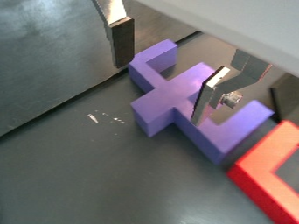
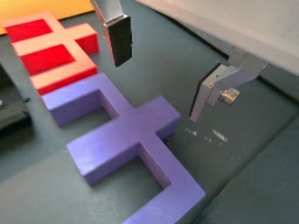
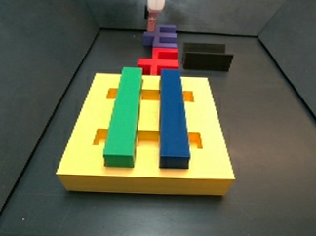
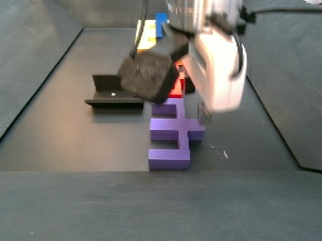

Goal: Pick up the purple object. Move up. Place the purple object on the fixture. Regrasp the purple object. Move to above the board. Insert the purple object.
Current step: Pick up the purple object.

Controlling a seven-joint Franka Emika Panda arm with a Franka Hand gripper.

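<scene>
The purple object [image 1: 176,101] is a matte cross-like block lying flat on the dark floor, and it shows in both wrist views [image 2: 122,131] and both side views [image 4: 170,136]. My gripper [image 1: 167,70] hovers just above it, open, and its two silver fingers [image 2: 118,39] stand wide apart over the block with nothing between them. The black fixture [image 4: 116,92] stands on the floor beside the purple object. The yellow board [image 3: 146,139] lies flat, away from the gripper.
A red cross-shaped block [image 1: 274,166] lies right next to the purple object, between it and the board [image 3: 159,61]. A green bar [image 3: 123,114] and a long dark-blue bar [image 3: 174,116] sit across the board's slots. Dark walls enclose the floor.
</scene>
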